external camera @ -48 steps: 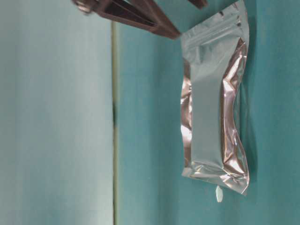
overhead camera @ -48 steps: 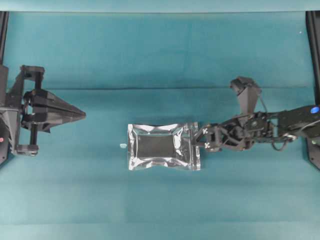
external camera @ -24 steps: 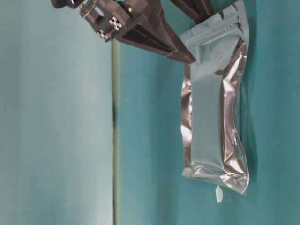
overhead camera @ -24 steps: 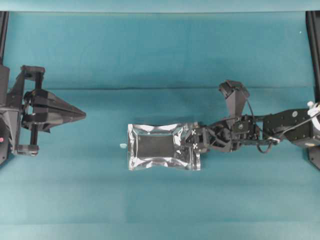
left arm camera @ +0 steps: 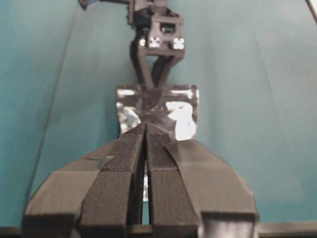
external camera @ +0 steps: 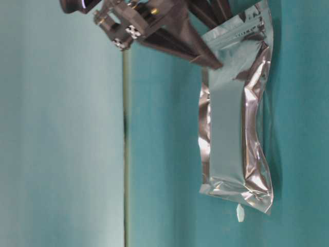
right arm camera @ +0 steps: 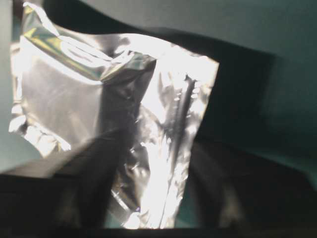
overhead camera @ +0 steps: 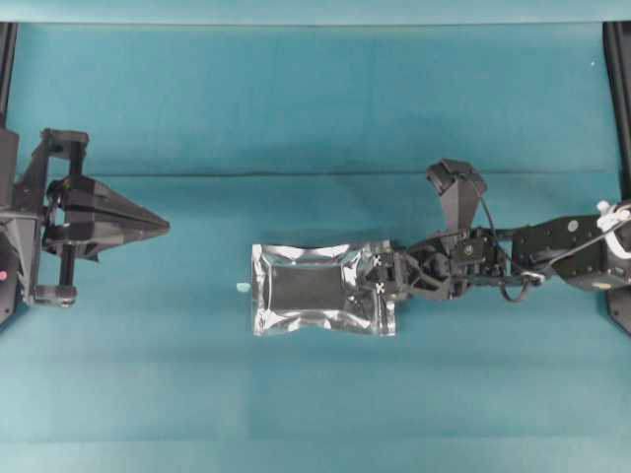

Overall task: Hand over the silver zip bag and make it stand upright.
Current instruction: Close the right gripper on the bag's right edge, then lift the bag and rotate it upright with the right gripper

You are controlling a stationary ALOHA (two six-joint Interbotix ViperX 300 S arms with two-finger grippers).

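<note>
On the teal table the silver zip bag lies flat near the middle; it looks light, thin, crinkly and probably slick, so the flat zip-strip end is the sensible place to pinch. The right tool straddles that end with jaws partly apart, grip unconfirmed. The left tool waits well apart, jaws closed and empty, and a tiny white scrap sits beside the bag's far end.

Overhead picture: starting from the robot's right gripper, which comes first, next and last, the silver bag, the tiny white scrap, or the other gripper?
1. The silver zip bag, right at the right gripper, whose tips are over the bag's right end.
2. The tiny white scrap, just off the bag's left edge.
3. The left gripper, far off at the picture's left side.
</note>
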